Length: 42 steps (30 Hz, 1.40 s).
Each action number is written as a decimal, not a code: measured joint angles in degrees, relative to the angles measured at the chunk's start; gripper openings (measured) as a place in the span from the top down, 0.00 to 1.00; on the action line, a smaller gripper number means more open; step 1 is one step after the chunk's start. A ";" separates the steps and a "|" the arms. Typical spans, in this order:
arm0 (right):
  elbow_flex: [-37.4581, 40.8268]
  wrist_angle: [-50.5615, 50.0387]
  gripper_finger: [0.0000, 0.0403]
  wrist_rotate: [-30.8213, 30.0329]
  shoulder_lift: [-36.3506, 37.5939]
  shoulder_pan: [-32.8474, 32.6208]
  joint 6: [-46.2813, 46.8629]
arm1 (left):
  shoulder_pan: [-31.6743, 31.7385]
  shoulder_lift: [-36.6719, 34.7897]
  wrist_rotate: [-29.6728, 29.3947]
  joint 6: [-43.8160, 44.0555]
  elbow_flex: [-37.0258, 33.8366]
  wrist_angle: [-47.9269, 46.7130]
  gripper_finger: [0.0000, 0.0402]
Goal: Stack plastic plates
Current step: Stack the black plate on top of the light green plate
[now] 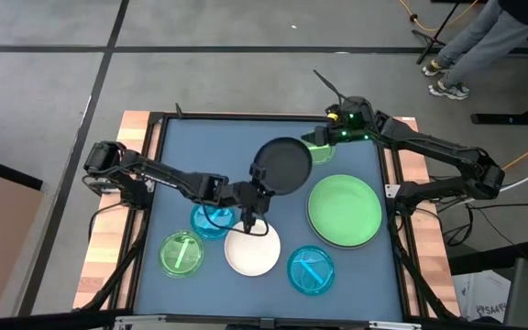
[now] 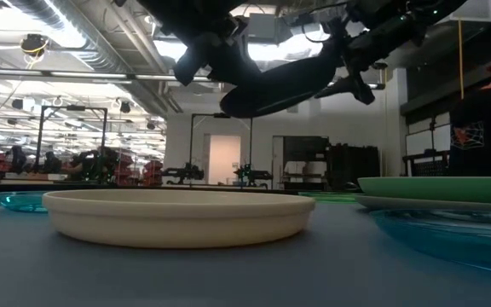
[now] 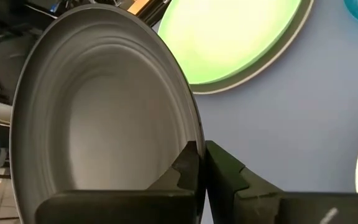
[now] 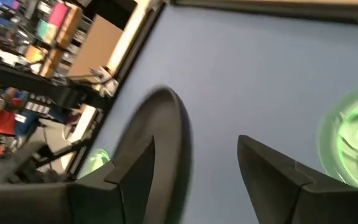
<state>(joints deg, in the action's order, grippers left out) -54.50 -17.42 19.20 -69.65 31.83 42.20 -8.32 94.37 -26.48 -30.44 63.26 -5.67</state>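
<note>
My left gripper (image 1: 256,190) is shut on a black plate (image 1: 283,165), which hangs in the air over the table's middle (image 2: 280,87). My right gripper (image 1: 330,136) stands open at the far side, above a small translucent green plate (image 1: 317,149), with nothing between its fingers (image 4: 197,180). A white plate (image 1: 252,253) lies flat near the front. A large light green plate (image 1: 344,211) lies in a grey plate (image 3: 248,83) at the right. A small blue plate (image 1: 211,221) sits under my left arm, another (image 1: 311,270) near the front, and a second small green plate (image 1: 181,254) at the front left. My left gripper pinches the black plate's rim (image 3: 196,127) between its two fingers, one on the hollow upper face and one on the underside. The fingers come slanting down from the table's left. The plate is lifted clear of the table and tilted, reaching away past the fingertips.
The blue mat (image 1: 181,165) has bare room at its far left and left side. A raised dark frame (image 1: 154,137) runs round the mat. A person's legs (image 1: 466,46) show on the floor beyond the far right corner.
</note>
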 joint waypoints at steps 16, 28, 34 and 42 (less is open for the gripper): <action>0.00 -3.36 0.45 2.61 0.00 0.00 -0.22 | 2.91 -0.02 -1.33 -0.22 0.00 0.18 0.98; 0.00 -3.18 0.45 2.84 0.00 0.00 -0.26 | 4.46 -0.02 -0.79 -4.69 0.00 3.82 0.98; 0.00 -3.18 0.45 2.44 0.00 0.00 -0.28 | 4.46 -0.02 -0.79 -4.80 0.00 3.95 0.98; 0.00 -3.20 0.52 2.38 0.00 0.00 -0.28 | 4.46 -0.02 -0.79 -4.80 0.00 3.98 0.98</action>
<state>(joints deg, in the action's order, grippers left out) -54.50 -20.62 21.58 -69.65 31.83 41.91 -3.86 94.35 -27.27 -35.23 63.26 -1.69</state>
